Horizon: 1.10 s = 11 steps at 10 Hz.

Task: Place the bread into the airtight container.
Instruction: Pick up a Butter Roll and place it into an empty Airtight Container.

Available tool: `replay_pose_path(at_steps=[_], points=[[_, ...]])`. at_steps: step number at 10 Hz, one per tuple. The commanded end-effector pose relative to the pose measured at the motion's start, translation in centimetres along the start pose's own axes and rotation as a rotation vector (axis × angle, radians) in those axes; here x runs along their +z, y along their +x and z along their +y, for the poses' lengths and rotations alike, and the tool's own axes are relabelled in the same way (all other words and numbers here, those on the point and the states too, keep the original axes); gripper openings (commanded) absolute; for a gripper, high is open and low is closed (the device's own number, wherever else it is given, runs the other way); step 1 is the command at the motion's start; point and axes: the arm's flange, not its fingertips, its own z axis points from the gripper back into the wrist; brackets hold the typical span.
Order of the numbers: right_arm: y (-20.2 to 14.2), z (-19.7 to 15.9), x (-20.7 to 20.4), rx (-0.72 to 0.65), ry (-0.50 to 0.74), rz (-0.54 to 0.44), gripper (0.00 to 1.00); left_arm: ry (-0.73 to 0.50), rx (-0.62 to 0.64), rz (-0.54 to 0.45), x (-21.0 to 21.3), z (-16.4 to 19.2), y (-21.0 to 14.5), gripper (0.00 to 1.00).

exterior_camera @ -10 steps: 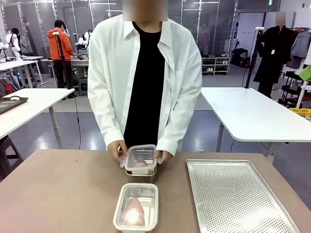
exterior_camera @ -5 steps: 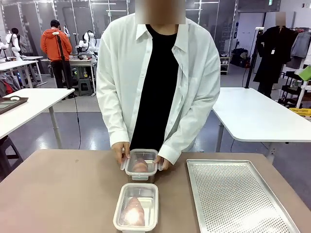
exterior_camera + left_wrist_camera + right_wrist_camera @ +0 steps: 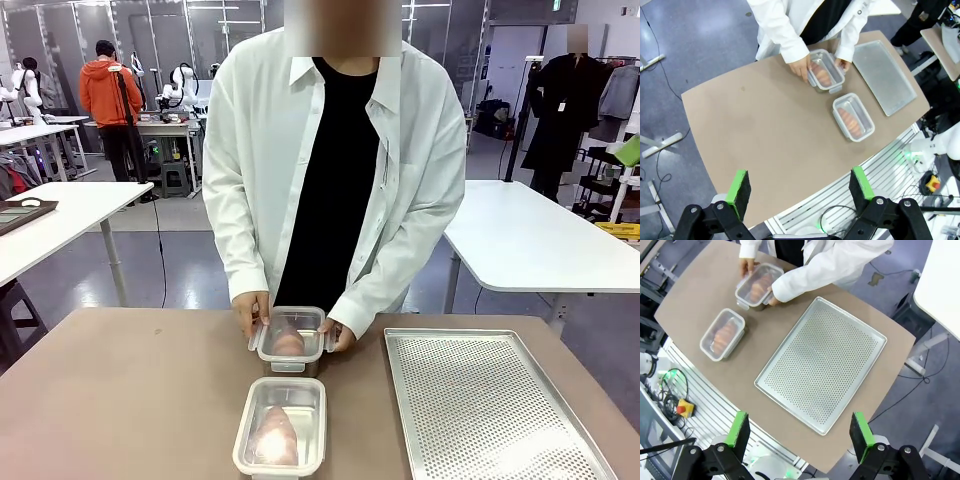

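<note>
Two clear airtight containers stand on the brown table. The far container (image 3: 290, 340) (image 3: 825, 71) (image 3: 759, 286) has a lid on and a brownish bread (image 3: 288, 342) inside. The person's two hands (image 3: 248, 315) rest on its sides. The near container (image 3: 281, 425) (image 3: 853, 116) (image 3: 722, 333) also holds a bread (image 3: 277, 437) under a clear lid. My left gripper (image 3: 800, 190) hangs open high above the table's near edge. High over the table's right side, my right gripper (image 3: 799, 430) is open too. Neither touches anything.
A perforated metal tray (image 3: 490, 400) (image 3: 822, 362) (image 3: 883, 75) lies on the right half of the table. The person stands close against the far edge. The left half of the tabletop (image 3: 110, 400) is bare.
The person has shifted a little to the right and lowered the lid flat onto the far container. The near container and tray have not moved.
</note>
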Motion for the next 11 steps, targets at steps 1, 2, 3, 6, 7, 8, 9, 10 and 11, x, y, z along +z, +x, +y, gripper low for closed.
replay_pose_path(at_steps=[1,2,3,6,7,8,9,10,11], points=[[0.12,-0.02,0.13,0.004,-0.006,0.009,1.00,-0.016,-0.020,0.000,0.06,-0.02,-0.02,1.00],[0.12,-0.02,0.13,0.004,-0.006,0.009,1.00,-0.016,-0.020,0.000,0.06,-0.02,-0.02,1.00],[0.12,-0.02,0.13,0.004,-0.006,0.009,1.00,-0.016,-0.020,0.000,0.06,-0.02,-0.02,1.00],[0.12,-0.02,0.13,0.004,-0.006,0.009,1.00,-0.016,-0.020,0.000,0.06,-0.02,-0.02,1.00],[0.12,-0.02,0.13,0.004,-0.006,0.009,1.00,-0.016,-0.020,0.000,0.06,-0.02,-0.02,1.00],[0.12,-0.02,0.13,0.004,-0.006,0.009,1.00,-0.016,-0.020,0.000,0.06,-0.02,-0.02,1.00],[0.12,-0.02,0.13,0.004,-0.006,0.009,1.00,-0.016,-0.020,0.000,0.06,-0.02,-0.02,1.00],[0.12,-0.02,0.13,0.004,-0.006,0.009,1.00,-0.016,-0.020,0.000,0.06,-0.02,-0.02,1.00],[0.12,-0.02,0.13,0.004,-0.006,0.009,1.00,-0.016,-0.020,0.000,0.06,-0.02,-0.02,1.00]])
